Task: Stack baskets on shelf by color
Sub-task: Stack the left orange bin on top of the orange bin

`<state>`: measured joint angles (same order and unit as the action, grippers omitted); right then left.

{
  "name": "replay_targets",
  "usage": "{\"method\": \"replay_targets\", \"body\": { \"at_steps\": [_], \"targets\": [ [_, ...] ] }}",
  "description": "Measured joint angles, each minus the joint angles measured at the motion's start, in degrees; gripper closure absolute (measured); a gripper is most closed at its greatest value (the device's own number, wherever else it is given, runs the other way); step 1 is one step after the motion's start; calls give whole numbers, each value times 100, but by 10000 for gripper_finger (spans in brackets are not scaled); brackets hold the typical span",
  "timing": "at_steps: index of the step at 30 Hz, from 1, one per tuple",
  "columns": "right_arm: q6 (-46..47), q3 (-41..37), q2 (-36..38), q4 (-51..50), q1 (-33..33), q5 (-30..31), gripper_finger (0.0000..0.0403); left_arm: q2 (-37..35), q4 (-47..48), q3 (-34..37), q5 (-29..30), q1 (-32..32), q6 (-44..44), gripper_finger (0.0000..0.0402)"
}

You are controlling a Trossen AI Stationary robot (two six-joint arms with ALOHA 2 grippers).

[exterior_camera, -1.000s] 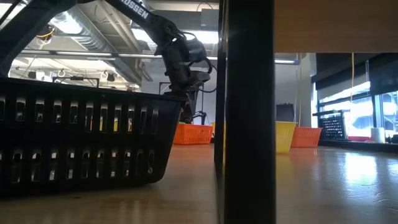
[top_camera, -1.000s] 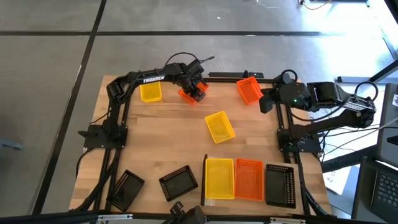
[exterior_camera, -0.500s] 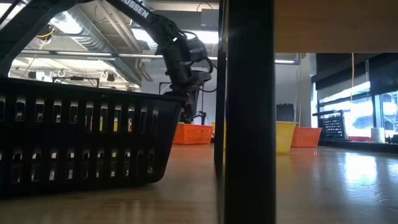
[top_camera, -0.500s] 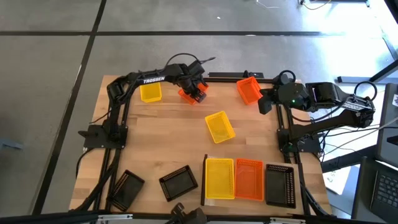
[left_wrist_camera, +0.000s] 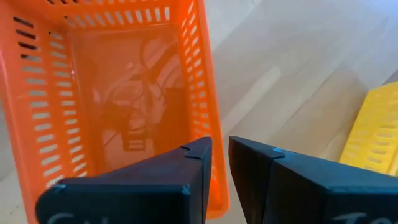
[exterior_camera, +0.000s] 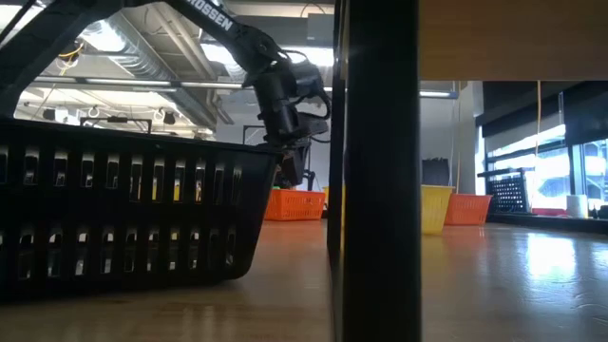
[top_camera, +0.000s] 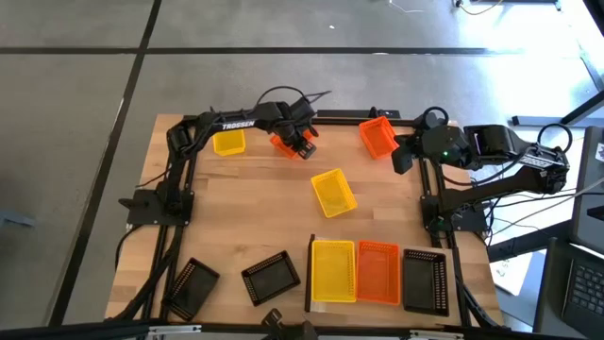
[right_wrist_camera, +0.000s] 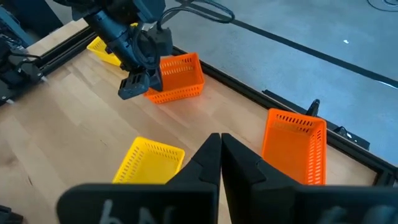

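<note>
High view: the left arm, with TROSSEN in white on its upper link, reaches along the table's far edge and puts the left gripper [top_camera: 303,144] over the orange basket [top_camera: 284,144], its fingers narrowly parted astride the basket's side wall, though a firm grip cannot be told. The right gripper [top_camera: 404,154] waits with its fingers closed and empty beside a second orange basket [top_camera: 377,137]. On the shelf [top_camera: 376,304] at the near edge sit a yellow basket [top_camera: 332,271], an orange one [top_camera: 378,273] and a black one [top_camera: 424,280].

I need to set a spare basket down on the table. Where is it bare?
Bare wood lies left of the loose yellow basket, above the two black baskets. Crowded: the shelf and the far edge around the left gripper.
</note>
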<state>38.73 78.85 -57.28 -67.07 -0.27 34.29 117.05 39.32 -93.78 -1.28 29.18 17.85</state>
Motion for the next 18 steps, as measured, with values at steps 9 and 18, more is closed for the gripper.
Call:
{"method": "replay_targets", "body": {
  "at_steps": [9,18],
  "targets": [
    [11,0,0,0,0,3,393,0,1,2,12,-12,0,354],
    [16,0,0,0,0,2,393,0,3,2,-126,-55,-2,354]
  ]
}}
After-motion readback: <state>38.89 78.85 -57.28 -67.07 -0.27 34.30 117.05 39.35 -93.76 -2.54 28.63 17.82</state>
